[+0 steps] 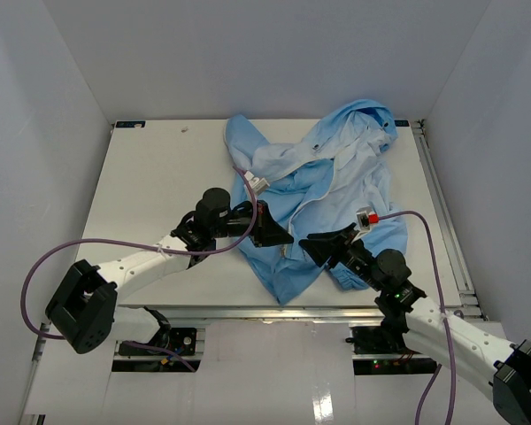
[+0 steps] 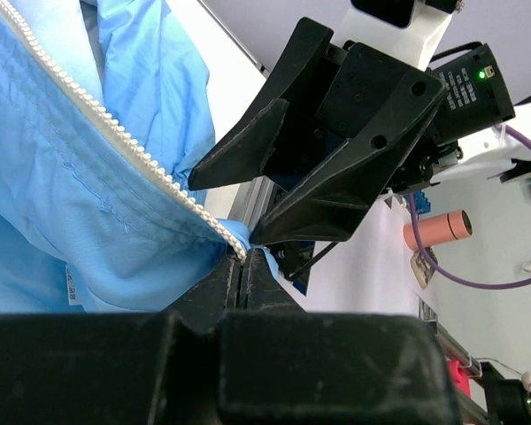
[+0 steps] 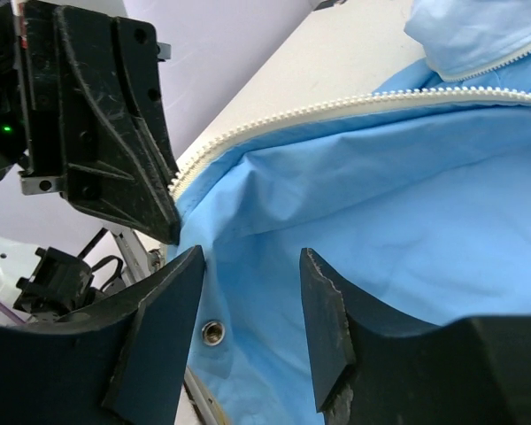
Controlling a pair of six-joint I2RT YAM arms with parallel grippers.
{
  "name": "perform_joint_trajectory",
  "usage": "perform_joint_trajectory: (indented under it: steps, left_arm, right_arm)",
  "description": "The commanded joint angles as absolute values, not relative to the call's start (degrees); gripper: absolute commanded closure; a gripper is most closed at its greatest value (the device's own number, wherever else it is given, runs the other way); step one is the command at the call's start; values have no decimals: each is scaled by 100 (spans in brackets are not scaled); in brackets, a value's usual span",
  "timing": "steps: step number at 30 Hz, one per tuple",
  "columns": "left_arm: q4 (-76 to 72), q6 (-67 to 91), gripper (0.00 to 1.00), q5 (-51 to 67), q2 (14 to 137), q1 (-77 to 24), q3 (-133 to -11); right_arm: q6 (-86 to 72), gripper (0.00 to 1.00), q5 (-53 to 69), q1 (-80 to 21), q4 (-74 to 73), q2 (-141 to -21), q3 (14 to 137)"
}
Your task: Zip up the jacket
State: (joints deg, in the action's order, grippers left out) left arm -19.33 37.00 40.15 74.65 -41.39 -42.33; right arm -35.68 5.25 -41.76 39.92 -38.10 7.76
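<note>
The light blue jacket [image 1: 336, 168] lies crumpled on the white table, open, its pale zipper strip [image 1: 314, 190] running down the front. My left gripper [image 1: 283, 239] is shut on the lower end of the zipper edge. In the left wrist view the white zipper teeth [image 2: 115, 133] run down to its closed fingertips [image 2: 244, 258]. My right gripper [image 1: 311, 248] is open, just right of the left one, over the jacket's hem. In the right wrist view its fingers [image 3: 173, 292] straddle blue fabric [image 3: 380, 177] with a metal eyelet [image 3: 213, 332].
The white table [image 1: 150, 177] has walls on three sides. Purple cables [image 1: 115, 251] trail from both arms. A metal rail [image 1: 438, 204] runs along the table's right edge. The jacket's hood and sleeves [image 1: 248, 142] are piled at the back.
</note>
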Motion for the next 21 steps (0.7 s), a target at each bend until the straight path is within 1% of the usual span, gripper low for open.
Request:
perform_joint_trajectory:
  steps: [1,3,7,9,10,13,14,17,21]
  left_arm:
    - [-1769,3933,100,3928,7338,-4157,-4611]
    - [-1647,3955,100,3920,7305,-4166,-4691]
    - [-1362,3891,92,3743,7141,-4157,-4796]
    - [-1150,3852,91,3595,7014,-4157,-4893]
    - [-1010,3834,91,3489,6964,-4154,-4943]
    - [-673,3815,99,3244,6852,-4131,-5158]
    - [-616,3834,100,3199,6847,-4122,-5191]
    - [-524,3910,100,3031,6829,-4122,-5279]
    - [-600,4036,100,2961,6811,-4122,-5220]
  right_arm:
    - [-3315,47,434,-4184,3539,-3810,1194]
    - [-3305,47,782,-4192,3764,-3900,1221]
    - [-3331,46,1002,-4192,3996,-4077,1207]
    - [-3331,46,1030,-4186,4073,-4067,1158]
    - [-3331,46,1074,-4187,4151,-4035,1124]
    - [-3283,44,1300,-4201,4460,-3872,871]
    - [-3259,42,1370,-4214,4584,-3824,790]
    - [-3165,39,1490,-4268,5209,-3664,461]
    - [-3023,36,1627,-4379,5650,-3639,209]
